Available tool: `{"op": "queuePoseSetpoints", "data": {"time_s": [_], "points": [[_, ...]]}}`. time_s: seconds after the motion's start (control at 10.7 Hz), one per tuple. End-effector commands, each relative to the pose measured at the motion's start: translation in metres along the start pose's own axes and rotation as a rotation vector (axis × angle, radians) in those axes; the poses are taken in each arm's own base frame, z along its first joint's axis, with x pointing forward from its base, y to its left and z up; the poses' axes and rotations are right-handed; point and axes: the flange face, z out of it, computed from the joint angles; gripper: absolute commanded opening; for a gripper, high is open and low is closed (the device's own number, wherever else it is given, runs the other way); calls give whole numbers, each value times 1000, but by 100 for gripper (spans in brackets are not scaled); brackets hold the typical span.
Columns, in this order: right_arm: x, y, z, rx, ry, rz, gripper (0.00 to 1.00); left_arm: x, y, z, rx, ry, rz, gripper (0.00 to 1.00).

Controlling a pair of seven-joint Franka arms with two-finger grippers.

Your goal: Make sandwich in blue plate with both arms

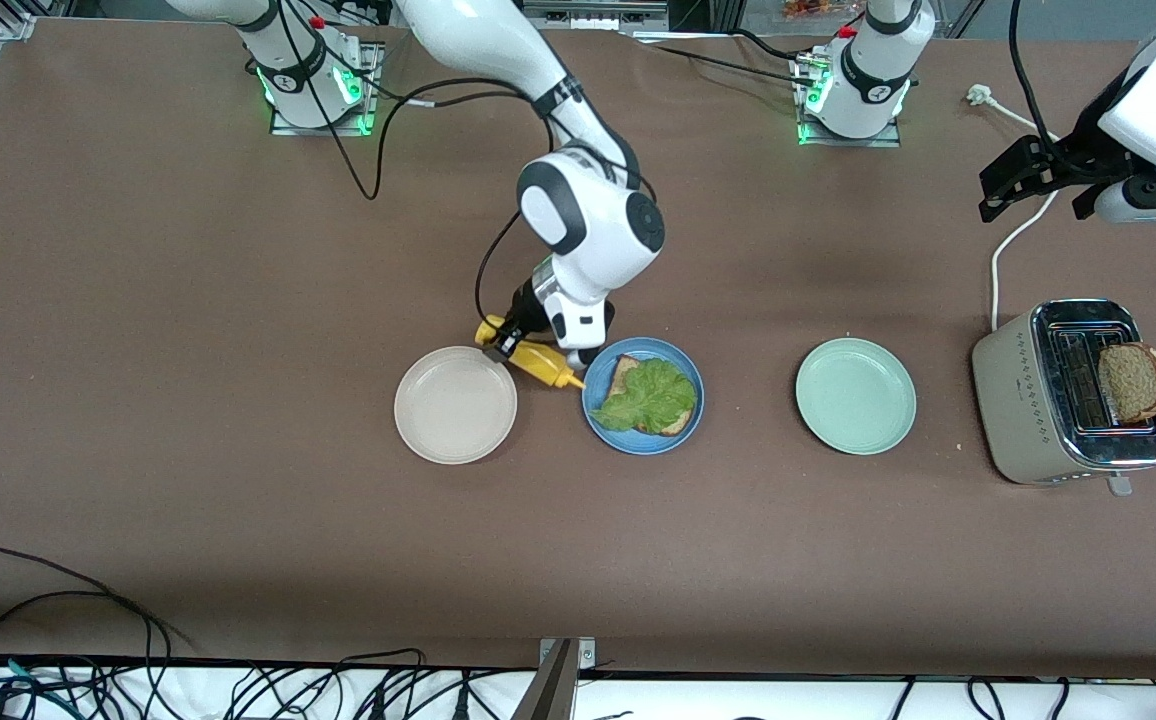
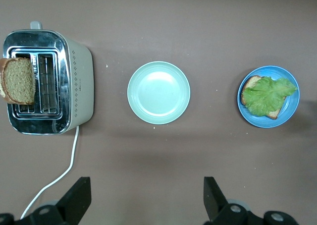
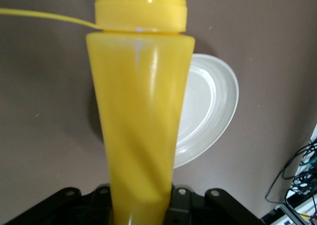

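Observation:
The blue plate (image 1: 638, 444) (image 2: 292, 108) sits mid-table and holds one brown bread slice (image 1: 626, 372) (image 2: 251, 82) with a ruffled lettuce leaf (image 1: 650, 395) (image 2: 267, 93) on top. My right gripper (image 1: 518, 345) is shut on a yellow squeeze bottle (image 1: 541, 363) (image 3: 141, 116). The bottle is tilted, and its nozzle points at the blue plate's rim from the cream plate's side. A second bread slice (image 1: 1133, 382) (image 2: 19, 80) stands up out of the toaster (image 1: 1028, 400) (image 2: 74, 86). My left gripper (image 1: 1038, 195) (image 2: 147, 200) hangs open and empty, high over the table by the toaster.
A cream-white plate (image 1: 455, 404) (image 3: 208, 111) lies beside the blue plate toward the right arm's end. A mint-green plate (image 1: 855, 395) (image 2: 158, 92) lies between the blue plate and the toaster. The toaster's white cord (image 1: 1003, 250) runs toward the left arm's base.

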Motion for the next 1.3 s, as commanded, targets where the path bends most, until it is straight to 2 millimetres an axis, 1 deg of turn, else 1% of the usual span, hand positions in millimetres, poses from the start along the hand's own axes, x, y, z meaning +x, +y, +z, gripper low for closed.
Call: {"op": "queuePoseSetpoints", "data": {"time_s": [0.0,0.19,0.47,0.65,0.74,0.93,1.02,1.12,1.21], "points": [[18,13,15,-1,71,18,0,-3,-1,-3,16,2,-6,100],[26,7,17,-11,78,11,0,-3,0,-3,16,2,-3,100],[23,-3,11,-11,35,-9,0,-3,-1,-3,18,2,-4,100],[23,-2,10,-18,33,-13,0,-3,-1,-3,16,2,-4,100],[24,-9,7,-32,31,-25,0,-3,-1,-3,16,2,-4,100],[21,-4,4,-35,24,-34,0,-3,-1,-3,18,2,-3,100],[15,11,1,2,56,-14,0,-3,0,-3,16,2,-3,100],[8,35,3,92,129,11,0,-3,-1,-3,18,2,-3,100],[-16,73,13,190,195,69,0,-3,0,-3,16,2,-3,100]]}}
